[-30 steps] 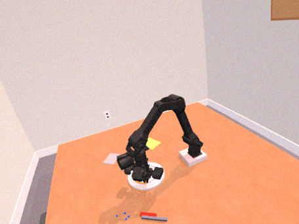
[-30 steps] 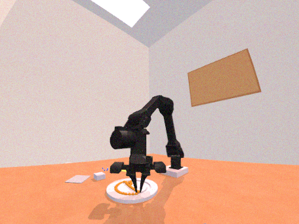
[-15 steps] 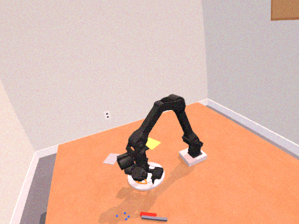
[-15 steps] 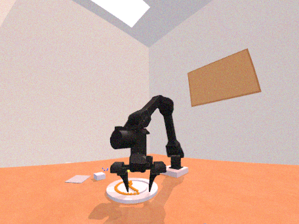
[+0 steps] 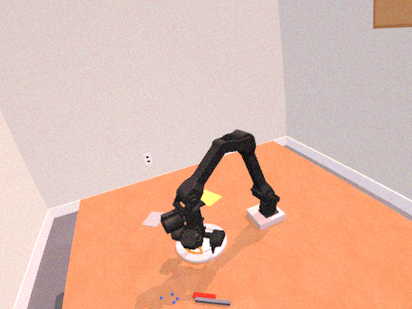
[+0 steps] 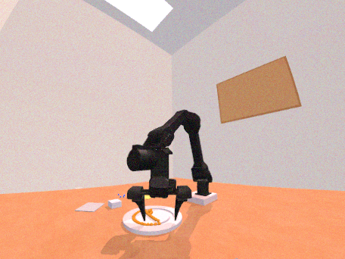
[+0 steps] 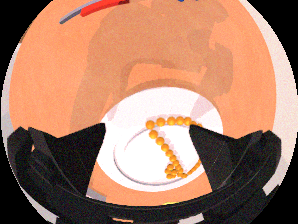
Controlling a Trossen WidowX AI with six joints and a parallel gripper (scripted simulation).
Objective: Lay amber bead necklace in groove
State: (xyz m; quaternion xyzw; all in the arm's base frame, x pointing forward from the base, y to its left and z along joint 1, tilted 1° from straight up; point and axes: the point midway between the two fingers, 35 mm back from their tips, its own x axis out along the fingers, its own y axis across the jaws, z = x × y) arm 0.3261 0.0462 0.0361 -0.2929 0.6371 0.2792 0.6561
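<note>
The round white bead board [image 5: 199, 259] [image 6: 151, 230] [image 7: 165, 100] lies on the table under the gripper. The amber bead necklace [image 6: 134, 217] [image 7: 160, 141] lies on it, also partly visible in the top view [image 5: 195, 251]. In the wrist view, part of it curves along the board's top and right side; another strand cuts diagonally across the middle to a small clump near the bottom. The groove's left part is bare. My gripper [image 6: 160, 219] [image 7: 147, 126] is open and empty, low over the board, its fingers on either side of the diagonal strand. The right finger hides some beads.
A red bar [image 5: 204, 295] [image 7: 102, 7] and a grey bar [image 5: 212, 301] lie near several small blue pieces [image 5: 172, 294]. A yellow square [image 5: 210, 198], a pale sheet [image 5: 153, 219] [image 6: 89, 207] and a white block [image 6: 114, 204] also lie on the table.
</note>
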